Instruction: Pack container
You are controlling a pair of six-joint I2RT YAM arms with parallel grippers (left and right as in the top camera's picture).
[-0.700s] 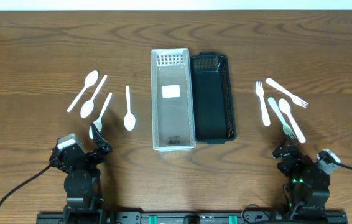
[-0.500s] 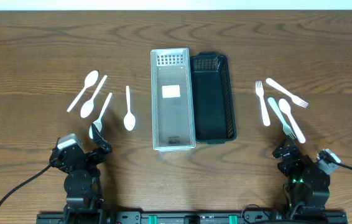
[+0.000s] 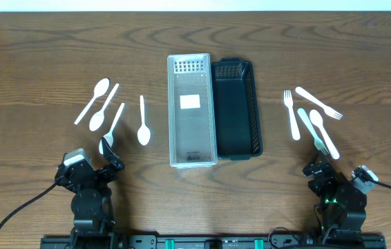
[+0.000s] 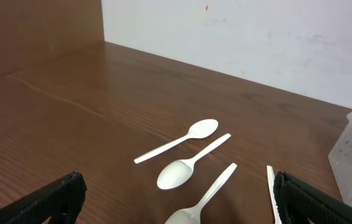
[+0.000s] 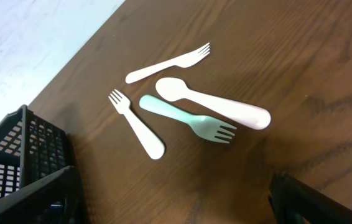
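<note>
A bare wooden table (image 3: 36,48) held everything. Four white spoons lay on the left side and did not touch the bins. The far-left spoon (image 3: 92,102) and the second spoon (image 3: 106,105) lay side by side, their handles slanting the same way. A third spoon (image 3: 115,123) lay bowl near, close to the left gripper (image 4: 177,182). The fourth spoon (image 3: 143,121) lay almost straight near-to-far with its bowl near. Nothing lay between the spoons and the bins.

On the right lay a white fork (image 3: 291,114) with its tines far, and a second white fork (image 3: 318,102) slanting with its tines right. A teal fork (image 3: 311,128) had its tines near. A pale spoon (image 3: 325,135) just beside it had its bowl far. This cluster sat just beyond the right gripper (image 5: 173,200).

Both sets of jaws were spread wide and released, with nothing between them. Only the dark fingers (image 4: 55,199) showed at the lower corners of each wrist view.

The white bin (image 3: 173,111) and the dark bin (image 3: 254,111) stood side by side at mid-table with their walls touching, the white one on the left. Their long axes ran near-to-far and their slotted ends were far. A white label (image 3: 190,102) lay inside the white bin.
</note>
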